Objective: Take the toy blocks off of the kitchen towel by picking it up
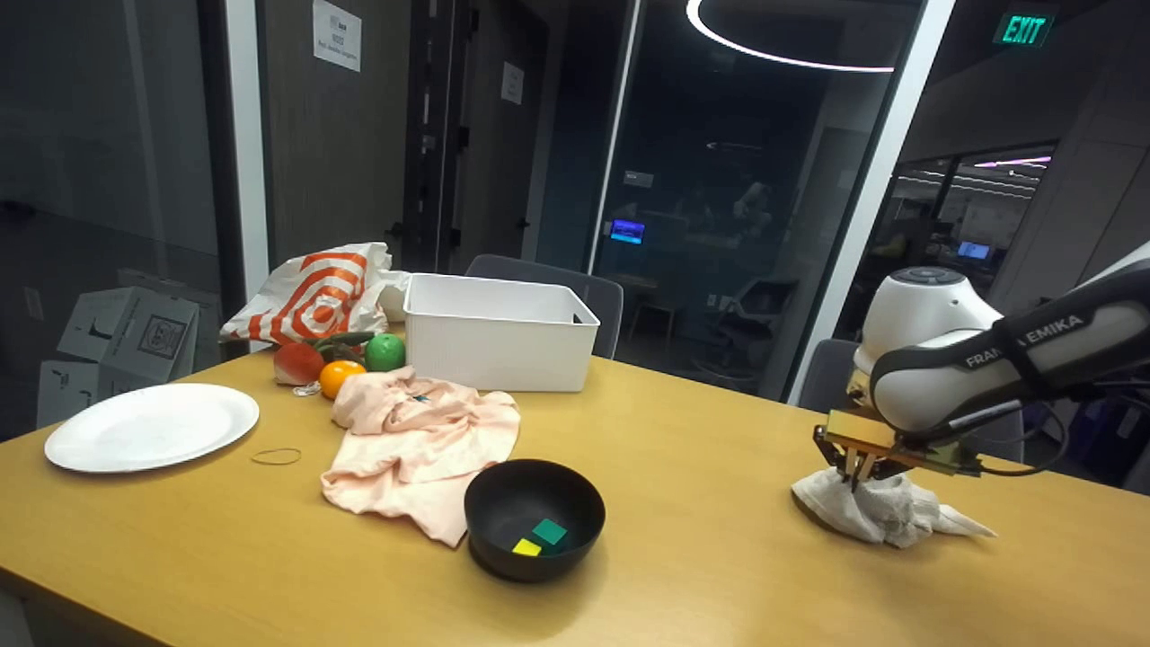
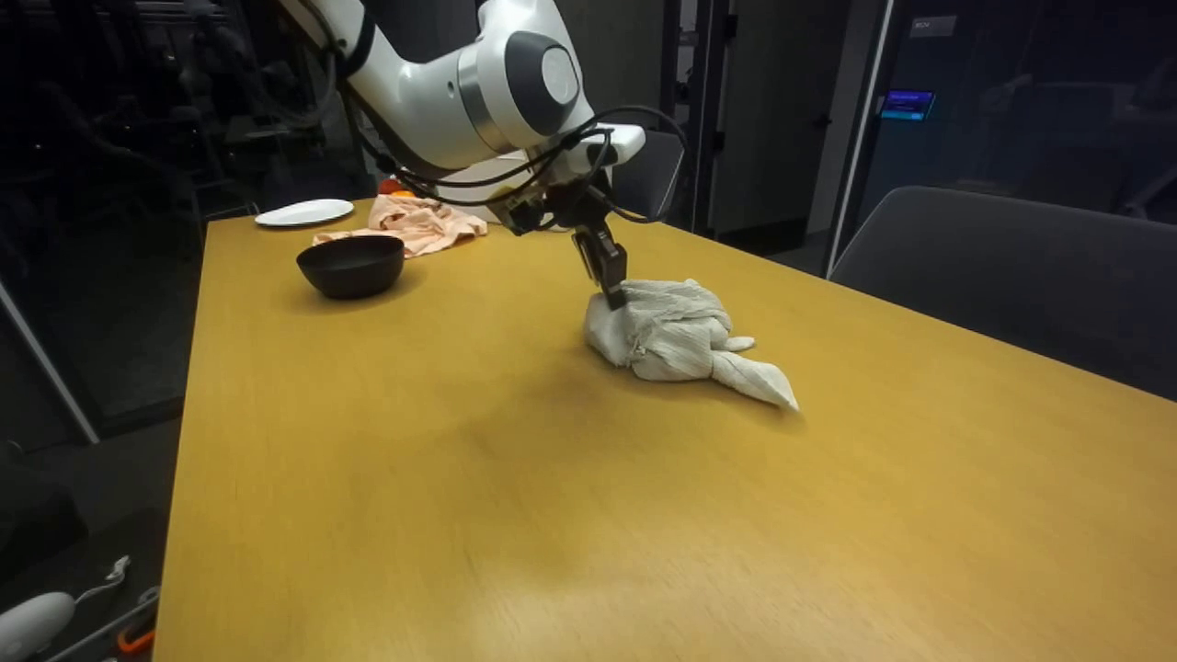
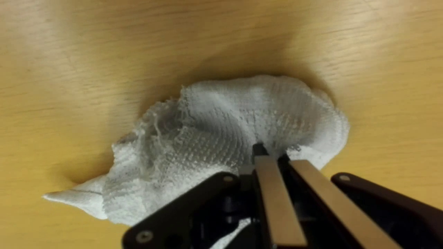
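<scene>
- Spotting the kitchen towel (image 3: 200, 152) bunched in a heap on the table (image 1: 701, 449), right under the gripper (image 3: 272, 154); in the wrist view, trailing off between 8 and 9 o'clock to a thin corner, bulging out toward 2.
- Seeing closed jaws sunk into the towel, so reading that as a pinch on one fold.
- Would call this step the grab, with the heap resting on the table and the lift not yet done.
- Next up, probably a slow straight lift toward 12 in both exterior views, maybe a gentle shake, to leave the toy blocks behind.
- Can't spot any toy blocks on or around the towel; guessing underneath or inside.
- Can't see the underside, nor, in the wrist view, anything behind the gripper toward 6.
- Farther out in an exterior view, well apart from the towel: toward 9 o'clock, a black bowl (image 1: 535, 494) with a green bit (image 1: 549, 532) and a yellow bit (image 1: 527, 547) inside; toward 10, a white bin (image 1: 499, 350).
- Losing the arm (image 1: 997, 350) past the edge in both exterior views.
</scene>
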